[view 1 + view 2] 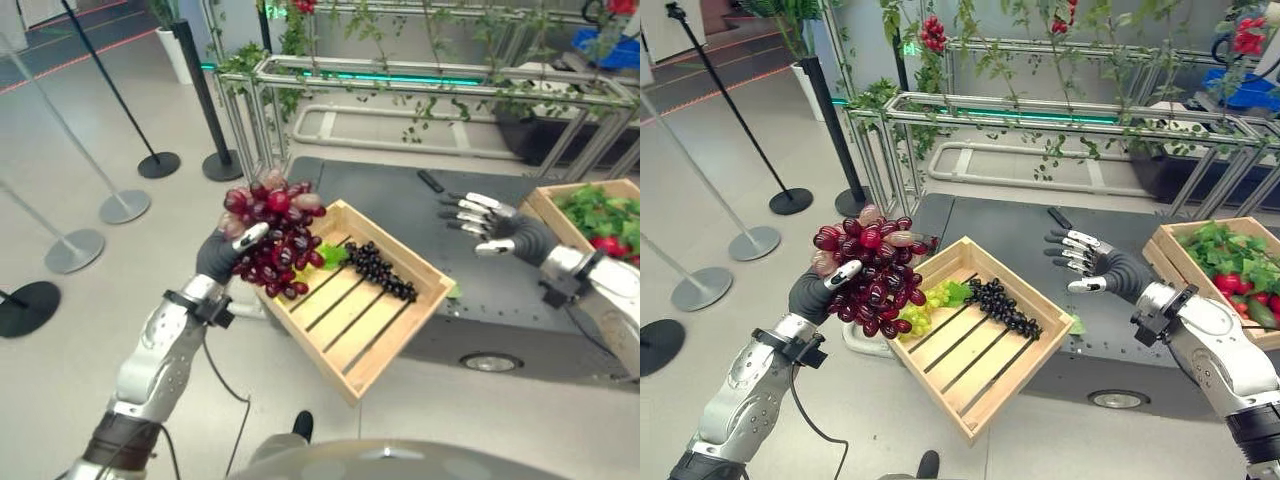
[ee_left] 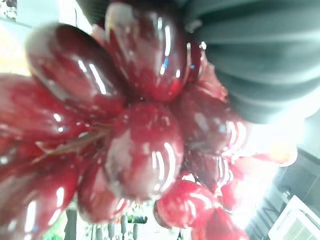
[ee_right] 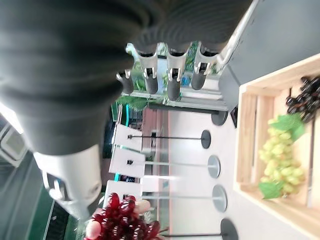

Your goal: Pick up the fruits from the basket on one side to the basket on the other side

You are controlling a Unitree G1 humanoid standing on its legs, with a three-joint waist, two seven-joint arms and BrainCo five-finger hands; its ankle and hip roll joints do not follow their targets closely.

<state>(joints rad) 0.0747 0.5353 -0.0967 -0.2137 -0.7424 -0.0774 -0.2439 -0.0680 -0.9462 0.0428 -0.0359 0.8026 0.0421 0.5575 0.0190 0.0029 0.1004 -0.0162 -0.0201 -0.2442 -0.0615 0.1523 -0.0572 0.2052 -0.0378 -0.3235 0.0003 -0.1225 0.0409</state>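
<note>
red grapes gripped in left hand fingers; right hand fingers open

Open dark tabletop between both crates

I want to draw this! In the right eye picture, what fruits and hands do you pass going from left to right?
Left hand → red grapes it holds → green grapes → black grapes in the wooden crate → right hand, open → second crate with leafy greens and red fruit.
</note>
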